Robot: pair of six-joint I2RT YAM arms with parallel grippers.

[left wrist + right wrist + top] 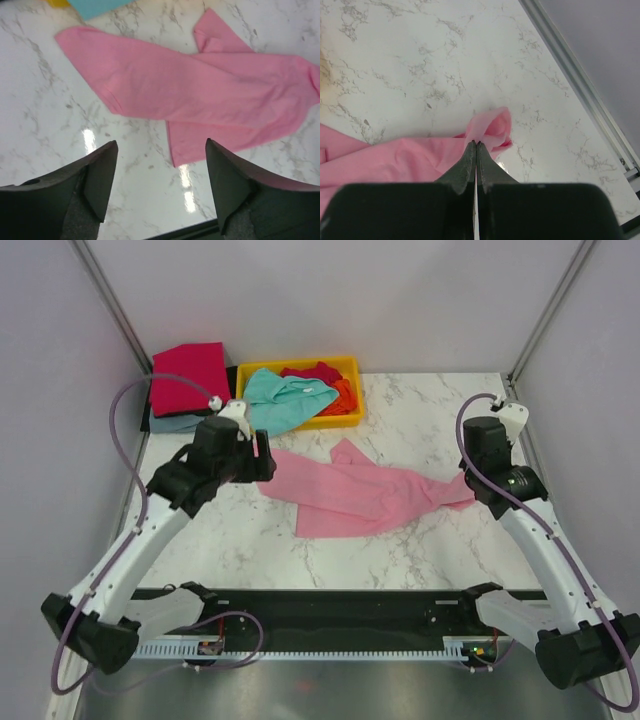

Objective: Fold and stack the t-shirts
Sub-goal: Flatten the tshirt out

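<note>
Right pincer (476,144): pressed together on a small bunched tuft of the light pink cotton t-shirt (370,495), at its right end. Can't tell if that's hem or sleeve. Left pincer (160,145): spread, holding nothing, above the white marble tabletop (250,540) at the shirt's left end.

The shirt lies mid-tabletop, stretched left to right. It's crumpled and doubled over itself, with one flap poking toward the far side. No fold made yet.

The step looks like spreading it flat. My take:
- Left drops onto the near-left corner and takes one layer only.
- Both pull apart, low and level, until the wrinkles go.
- Right's bite is thin and a hard tug could slip it, so pull slow.

Room:
- **Near side:** a bare strip of tabletop runs to the front edge, good for dragging the shirt toward the bases.
- **Right end:** it sits near the tabletop edge and the grey metal frame rail (570,66). Little margin there, so take slack from the left.
- **Far side:** yellow plastic tray (349,363) with a loose teal tee (280,398), red tee (320,371) and orange tee (346,392). The teal one hangs over the rim near the pink shirt's left end, so don't snag it.
- **Far-left corner:** folded crimson tee (188,375) on a grey-blue tee (172,424). That's the stack.
</note>
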